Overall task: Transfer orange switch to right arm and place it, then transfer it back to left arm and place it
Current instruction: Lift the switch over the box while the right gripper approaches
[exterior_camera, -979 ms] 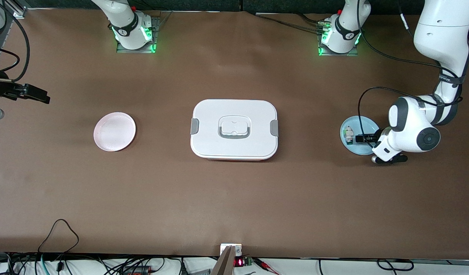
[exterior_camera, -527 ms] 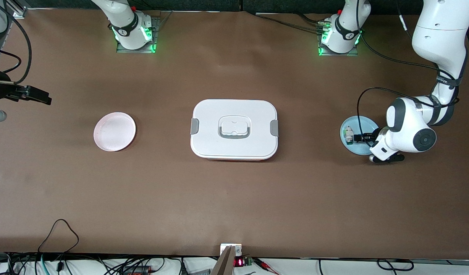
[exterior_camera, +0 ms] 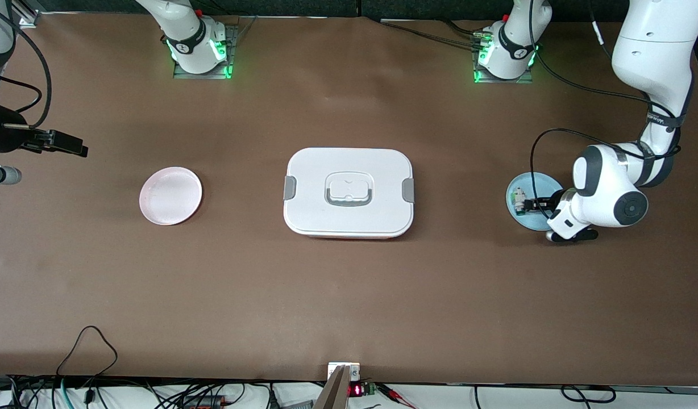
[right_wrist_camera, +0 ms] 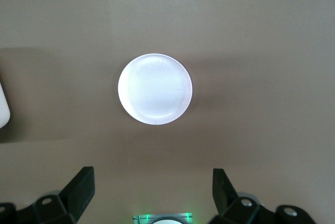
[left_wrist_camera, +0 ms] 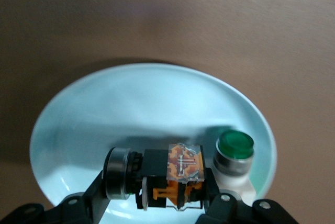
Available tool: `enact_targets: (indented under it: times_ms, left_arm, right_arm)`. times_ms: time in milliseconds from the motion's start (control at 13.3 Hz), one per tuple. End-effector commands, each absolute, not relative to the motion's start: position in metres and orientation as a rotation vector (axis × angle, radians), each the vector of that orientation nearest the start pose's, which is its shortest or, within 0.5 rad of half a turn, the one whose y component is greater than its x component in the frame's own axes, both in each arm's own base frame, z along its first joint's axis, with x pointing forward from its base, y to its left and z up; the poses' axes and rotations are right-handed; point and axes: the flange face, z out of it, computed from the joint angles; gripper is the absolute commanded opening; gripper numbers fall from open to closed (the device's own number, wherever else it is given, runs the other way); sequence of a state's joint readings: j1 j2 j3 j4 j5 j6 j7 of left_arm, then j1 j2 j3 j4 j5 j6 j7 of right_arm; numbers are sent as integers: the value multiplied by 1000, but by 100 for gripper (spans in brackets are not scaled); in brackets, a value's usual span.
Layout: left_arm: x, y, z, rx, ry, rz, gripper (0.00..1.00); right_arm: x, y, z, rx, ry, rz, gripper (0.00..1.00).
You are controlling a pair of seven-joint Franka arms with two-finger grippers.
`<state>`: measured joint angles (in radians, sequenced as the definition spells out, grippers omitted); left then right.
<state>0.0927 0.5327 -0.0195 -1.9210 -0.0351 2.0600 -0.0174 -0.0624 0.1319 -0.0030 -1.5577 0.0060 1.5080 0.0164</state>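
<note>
The orange switch (left_wrist_camera: pixel 178 174) lies on the pale blue plate (left_wrist_camera: pixel 131 103) at the left arm's end of the table. It is black with an orange block and a silver ring at one end. My left gripper (left_wrist_camera: pixel 156 187) is down on the plate (exterior_camera: pixel 539 182), with one finger against each end of the switch (exterior_camera: pixel 535 204). The white box (exterior_camera: pixel 349 192) sits at the table's middle, well apart from both grippers. My right gripper (exterior_camera: pixel 70 146) hangs open and holds nothing over the right arm's end of the table; its wrist view looks down on the pink plate (right_wrist_camera: pixel 155 89).
A white-grey part with a green end (left_wrist_camera: pixel 234 153) stands on the blue plate right beside the switch. The pink plate (exterior_camera: pixel 170 195) lies between the box and the right gripper. Cables run along the table's near edge.
The left gripper's fingers have closed in from wide open onto the switch, and the hand slid slightly across the plate. The right gripper drifted a little toward the pink plate.
</note>
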Motion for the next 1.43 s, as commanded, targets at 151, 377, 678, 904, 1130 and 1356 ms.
enact_targets:
  times_ms: [151, 377, 678, 904, 1130, 1356]
  left_arm:
    - [597, -7, 292, -3124, -312, 889, 7]
    - [592, -52, 343, -3073, -542, 1212, 7]
    - [579, -126, 431, -3034, -547, 1464, 5]
    - [569, -174, 487, -2991, -743, 1661, 0]
    - [565, -224, 524, -2819, -1019, 1895, 0]
    - [582, -256, 549, -2712, -1378, 2073, 0]
  right_arm:
    - [575, -20, 565, -2908, 142, 257, 100]
    - [582, 6, 557, -2729, 110, 273, 100]
    - [591, 26, 548, -2443, 151, 265, 100]
    - [603, 43, 530, -2250, 189, 258, 100]
    - [611, 62, 523, -2098, 196, 224, 100]
    - [619, 85, 516, -1894, 244, 218, 100]
